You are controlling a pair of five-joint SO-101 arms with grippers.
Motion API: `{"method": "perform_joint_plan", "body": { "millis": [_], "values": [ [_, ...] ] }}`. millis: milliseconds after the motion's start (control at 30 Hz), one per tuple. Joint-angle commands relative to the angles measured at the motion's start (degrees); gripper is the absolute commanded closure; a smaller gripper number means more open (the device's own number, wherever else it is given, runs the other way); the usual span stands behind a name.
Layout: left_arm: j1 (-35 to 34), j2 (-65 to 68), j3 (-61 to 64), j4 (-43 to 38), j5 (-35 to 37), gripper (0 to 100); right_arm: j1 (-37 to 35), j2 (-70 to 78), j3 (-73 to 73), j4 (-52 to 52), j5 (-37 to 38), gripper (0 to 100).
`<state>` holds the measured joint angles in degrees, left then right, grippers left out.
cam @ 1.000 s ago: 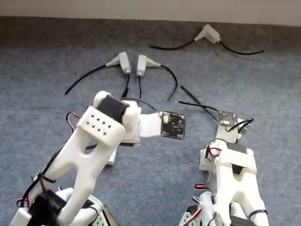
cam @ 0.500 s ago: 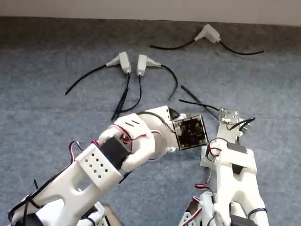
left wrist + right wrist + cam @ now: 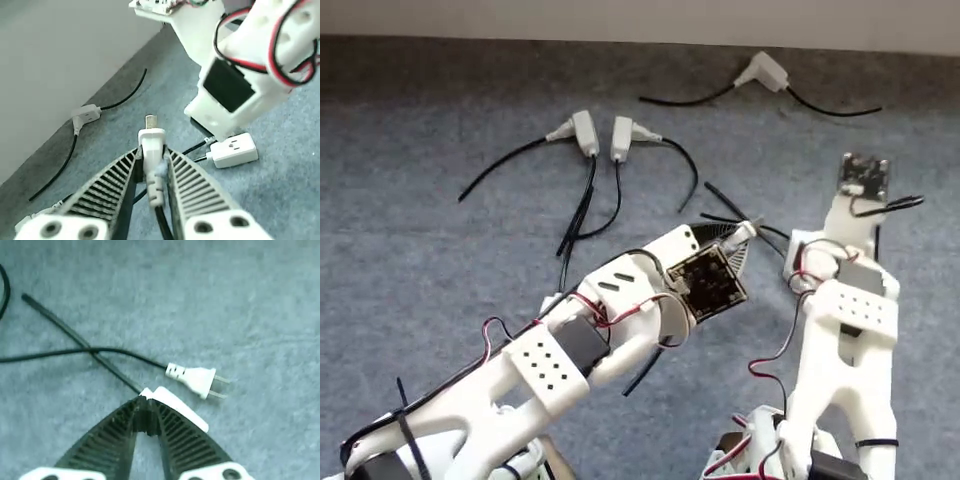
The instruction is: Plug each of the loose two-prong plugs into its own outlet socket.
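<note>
1. Holding one two-prong plug [image 3: 151, 140], the left gripper [image 3: 151, 156] is clenched on the plug's body. The two prongs point forward, away from the wrist, and the black cable [image 3: 161, 222] runs back between the fingers.
2. The held plug is lifted off the grey carpeted worktop [image 3: 420, 260]. In the high view the left gripper [image 3: 732, 238] is near the middle, just beside the right arm [image 3: 845, 320].
3. The outlet socket [image 3: 234, 150] lies on the worktop at the foot of the right arm. It is ahead of the prongs but not in line with them, and its two slots are visible.
4. The right gripper [image 3: 148, 404] has its fingers pressed together. Its tips are at a white edge [image 3: 177, 407] that is probably this socket, but I cannot tell whether it pinches it.
5. A second plug [image 3: 195, 379] lies loose on the worktop just beyond the right gripper, with its prongs free.
6. I judge that the step in hand is bringing the held plug to its socket. I see plugs already sitting in sockets at the back of the worktop, so the task looks to be well past its early part.
7. The next move calls for turning the prongs to face the slots, lining up both, and then pushing straight in. The socket looks light and may slide if nothing keeps it in place.
</note>
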<state>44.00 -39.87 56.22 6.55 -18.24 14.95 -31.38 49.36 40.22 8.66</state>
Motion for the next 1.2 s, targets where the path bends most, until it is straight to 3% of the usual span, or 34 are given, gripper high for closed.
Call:
{"method": "perform_joint_plan", "body": {
  "millis": [0,367,567,800,1167],
  "values": [
    [1.98,-1.63,1.36,-6.07,2.9,99,1.36,-0.75,-9.01,-2.42,-0.09,99.1],
    [4.88,-1.71,4.97,-10.02,3.52,99,-10.59,-1.63,-16.75,-0.22,-0.53,99.1],
    [4.88,-1.89,6.46,-10.37,3.52,99,-17.71,-16.75,-11.74,1.1,-3.96,99.1],
    [4.88,-1.89,6.64,-10.02,3.6,99,-19.21,-33.63,-4.35,0.92,-4.92,99.1],
    [5.41,-1.98,7.78,-10.37,3.6,99,-15.69,-32.48,10.15,-10.07,-5.36,99.1]
  ]
}}
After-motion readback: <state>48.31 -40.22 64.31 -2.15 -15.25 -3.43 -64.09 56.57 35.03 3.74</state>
